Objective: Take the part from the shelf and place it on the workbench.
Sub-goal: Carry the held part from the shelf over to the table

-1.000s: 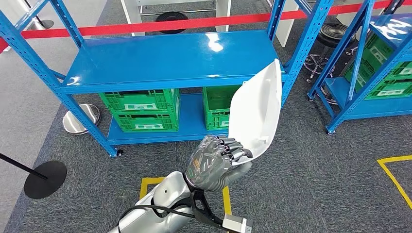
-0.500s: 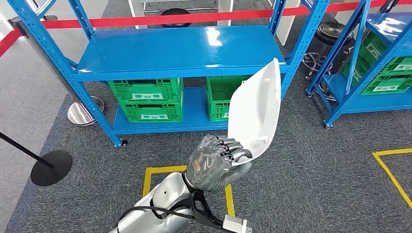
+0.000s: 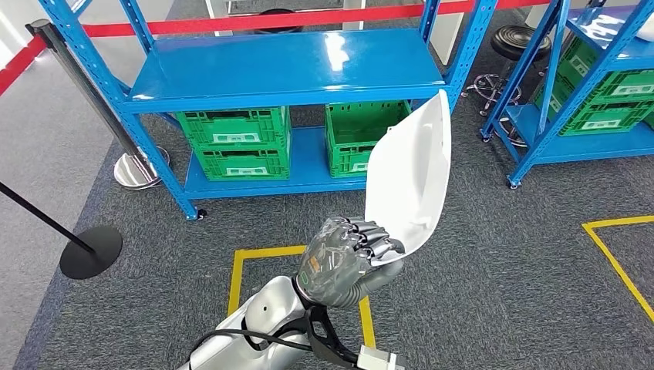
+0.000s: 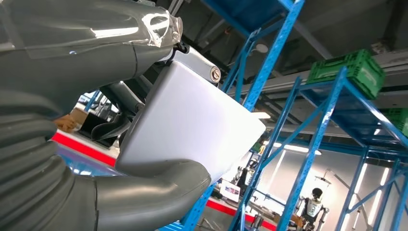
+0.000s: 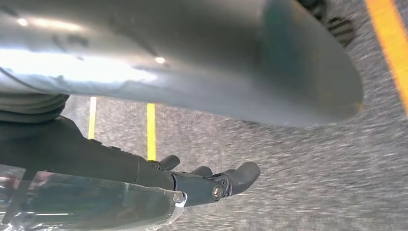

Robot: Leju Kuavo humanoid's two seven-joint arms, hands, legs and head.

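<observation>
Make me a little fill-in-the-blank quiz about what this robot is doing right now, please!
1. The robot's left hand holds a curved ____ part.
2. The crates under the shelf are ____ in colour.
3. The lines taped on the grey carpet are ____.
4. The shelf's frame is painted ____.

Missing words: white; green; yellow; blue
</observation>
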